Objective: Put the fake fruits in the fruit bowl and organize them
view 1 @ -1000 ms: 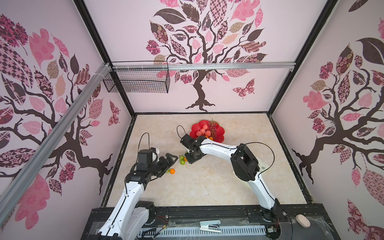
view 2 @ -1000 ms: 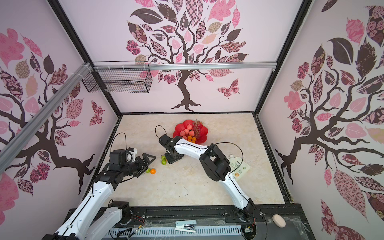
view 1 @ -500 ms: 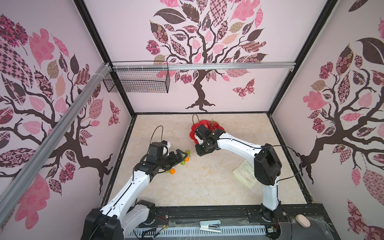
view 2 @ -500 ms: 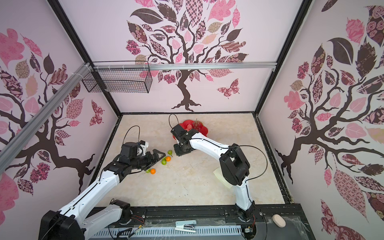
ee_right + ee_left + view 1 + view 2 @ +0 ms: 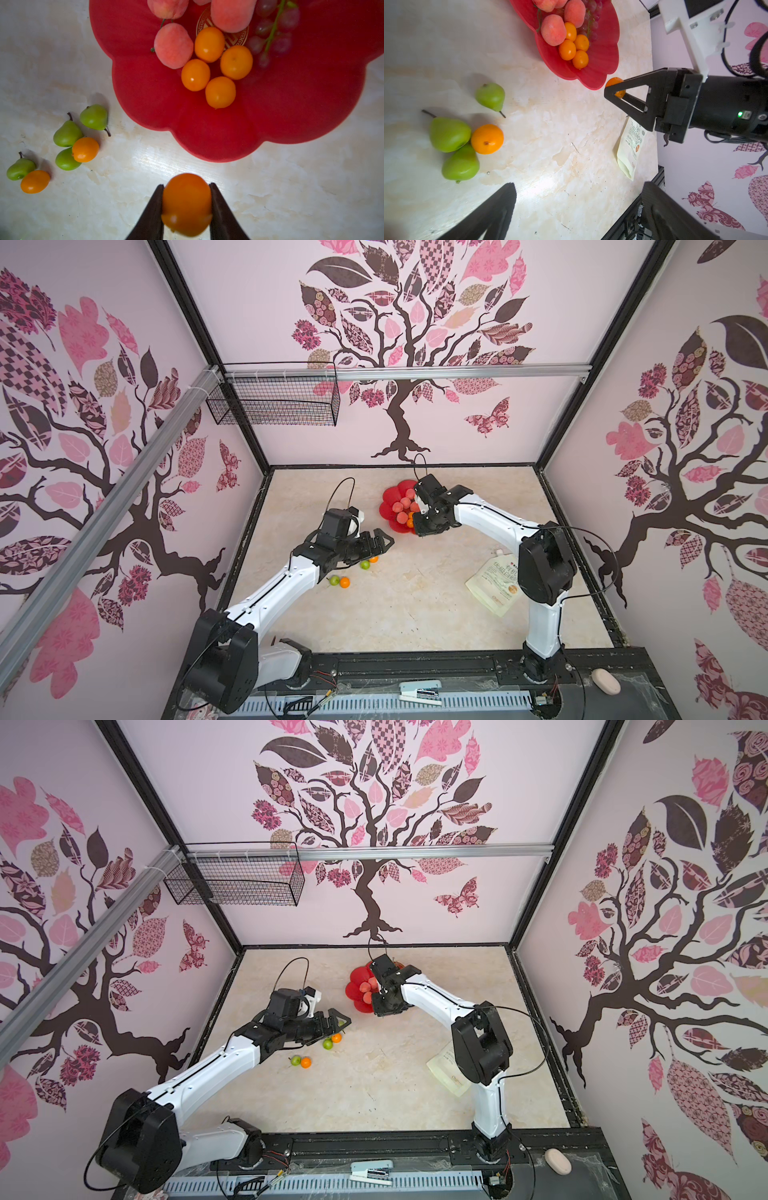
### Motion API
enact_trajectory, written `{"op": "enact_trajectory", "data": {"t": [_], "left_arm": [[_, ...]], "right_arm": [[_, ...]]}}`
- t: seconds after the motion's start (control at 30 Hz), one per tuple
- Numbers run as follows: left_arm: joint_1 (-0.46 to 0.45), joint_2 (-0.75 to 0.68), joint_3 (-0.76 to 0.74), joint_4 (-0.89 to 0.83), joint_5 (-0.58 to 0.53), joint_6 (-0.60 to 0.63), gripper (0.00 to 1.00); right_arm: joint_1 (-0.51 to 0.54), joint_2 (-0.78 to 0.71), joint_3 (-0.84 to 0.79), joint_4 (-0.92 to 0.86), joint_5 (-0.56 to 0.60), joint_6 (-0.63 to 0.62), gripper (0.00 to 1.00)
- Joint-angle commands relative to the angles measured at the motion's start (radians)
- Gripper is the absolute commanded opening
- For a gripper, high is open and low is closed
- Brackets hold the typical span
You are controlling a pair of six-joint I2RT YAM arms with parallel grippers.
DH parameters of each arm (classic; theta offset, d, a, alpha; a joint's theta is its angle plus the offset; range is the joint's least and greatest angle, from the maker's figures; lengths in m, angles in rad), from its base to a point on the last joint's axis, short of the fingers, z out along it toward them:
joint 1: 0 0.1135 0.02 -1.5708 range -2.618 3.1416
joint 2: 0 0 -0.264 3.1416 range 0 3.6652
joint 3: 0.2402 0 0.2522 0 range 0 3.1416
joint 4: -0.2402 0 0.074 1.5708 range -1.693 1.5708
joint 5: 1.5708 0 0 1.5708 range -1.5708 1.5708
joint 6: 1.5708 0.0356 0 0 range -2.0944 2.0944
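Observation:
The red scalloped fruit bowl (image 5: 291, 104) holds several oranges (image 5: 209, 44), peaches (image 5: 173, 45) and a grape bunch (image 5: 274, 41). My right gripper (image 5: 186, 185) is shut on an orange (image 5: 186, 204), well above the table at the bowl's near rim (image 5: 388, 510). The left wrist view shows that gripper (image 5: 612, 91) beside the rim. Three green pears (image 5: 67, 133) and an orange (image 5: 85, 149) lie clustered left of the bowl. Another pear (image 5: 20, 169) and orange (image 5: 35, 181) lie further out. My left gripper (image 5: 384, 541) hangs open and empty above the cluster.
A flat cream pouch (image 5: 494, 585) lies on the table by the right arm's elbow. A black wire basket (image 5: 274, 402) hangs on the back rail at the left. A stapler (image 5: 419, 691) and a pink oval object (image 5: 605, 680) sit on the front ledge.
My right gripper has carried the orange away from the loose fruit to the bowl's near rim. My left arm has reached forward and right over the fruit cluster.

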State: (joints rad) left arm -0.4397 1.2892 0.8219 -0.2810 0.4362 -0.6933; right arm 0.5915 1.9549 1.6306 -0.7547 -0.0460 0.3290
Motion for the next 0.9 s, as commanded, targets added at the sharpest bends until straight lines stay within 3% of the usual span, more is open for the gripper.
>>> {"op": "enact_trajectory", "data": {"t": [0.0, 0.3, 0.87], "left_arm": [[-0.040, 0.040, 0.075, 0.061, -0.035, 0.030, 0.98], [-0.128, 0.160, 0.197, 0.091, -0.148, 0.113, 0.98], [-0.130, 0.284, 0.262, 0.125, -0.128, 0.133, 0.98]], "right_arm": [[-0.025, 0.004, 0.056, -0.026, 0.009, -0.005, 0.33], [-0.092, 0.091, 0.133, -0.044, 0.008, -0.007, 0.33], [-0.138, 0.251, 0.215, -0.055, -0.020, -0.022, 0.33]]}}
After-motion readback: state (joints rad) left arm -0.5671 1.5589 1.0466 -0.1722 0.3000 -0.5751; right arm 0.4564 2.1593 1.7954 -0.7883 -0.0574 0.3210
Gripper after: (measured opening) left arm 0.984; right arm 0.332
